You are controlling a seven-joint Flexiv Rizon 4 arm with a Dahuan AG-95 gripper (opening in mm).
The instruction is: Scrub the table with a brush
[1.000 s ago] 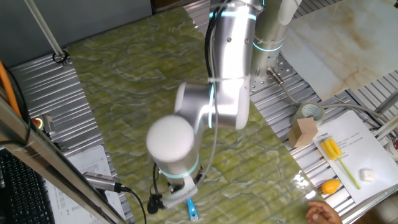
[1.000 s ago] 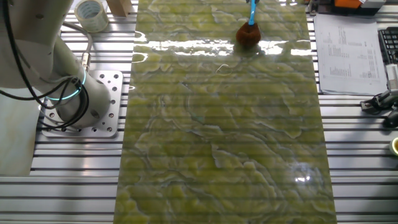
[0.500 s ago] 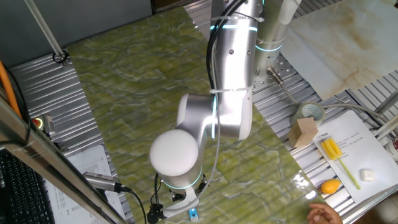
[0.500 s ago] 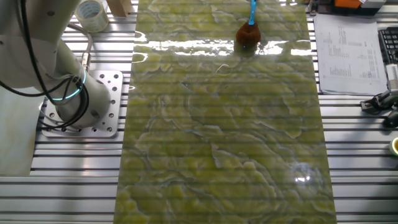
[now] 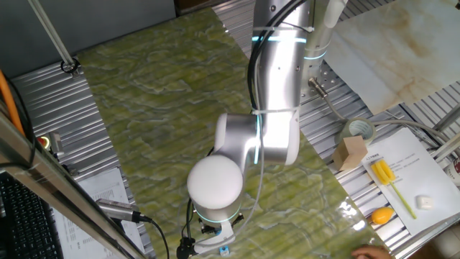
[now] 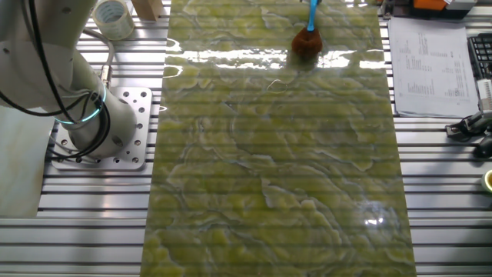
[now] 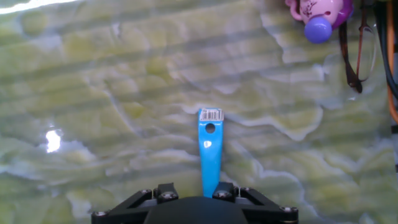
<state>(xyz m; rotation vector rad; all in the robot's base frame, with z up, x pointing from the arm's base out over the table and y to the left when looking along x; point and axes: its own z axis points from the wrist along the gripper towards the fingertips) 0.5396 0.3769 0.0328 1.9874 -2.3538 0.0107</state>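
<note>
Two high cameras, opposite ends, sharing table (image 6: pixel 277 169); hand camera close.

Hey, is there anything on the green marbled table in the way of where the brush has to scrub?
Nothing visible does. The brush sits with its bristles on the table at one end, and the other fixed view shows the marbled surface beyond it bare. The tape roll lies off to the side.

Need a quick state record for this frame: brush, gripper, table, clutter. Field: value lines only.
brush: blue handle runs from the gripper; bristles on the table
gripper: partly open, at the brush handle
table: yellow-green marbled surface, glare near the brush
arm: elbow over the table
clutter beside the table: tape roll, wooden block, yellow tool on paper, printed sheet
</note>
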